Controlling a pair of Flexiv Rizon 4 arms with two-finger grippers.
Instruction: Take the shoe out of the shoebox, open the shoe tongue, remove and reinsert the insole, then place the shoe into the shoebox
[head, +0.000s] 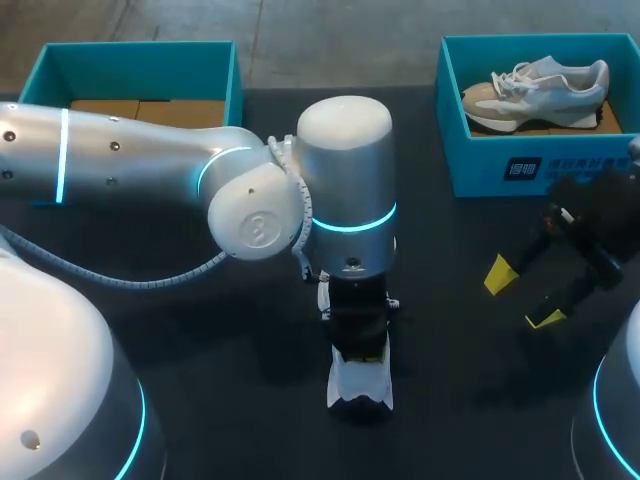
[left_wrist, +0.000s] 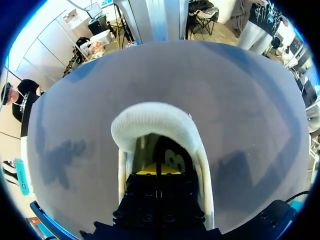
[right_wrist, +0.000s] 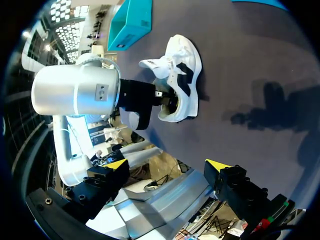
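Black tool (left_wrist: 157, 170) inside ribbed white shoe (left_wrist: 150, 120)

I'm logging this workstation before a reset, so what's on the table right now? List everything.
table: one, dark, under everything.
left shoebox: one, teal, far left corner, no shoe showing in it.
right shoebox: one, teal, far right corner.
sneaker: one, beige and pale grey, inside the right shoebox.
white shoe: one, white with black markings, on the table near the middle, outside both boxes.
left gripper: one, black with yellow tips, reaching down into the white shoe's opening.
right gripper: one, black with yellow tips, open and empty, at the table's right side in front of the right shoebox.
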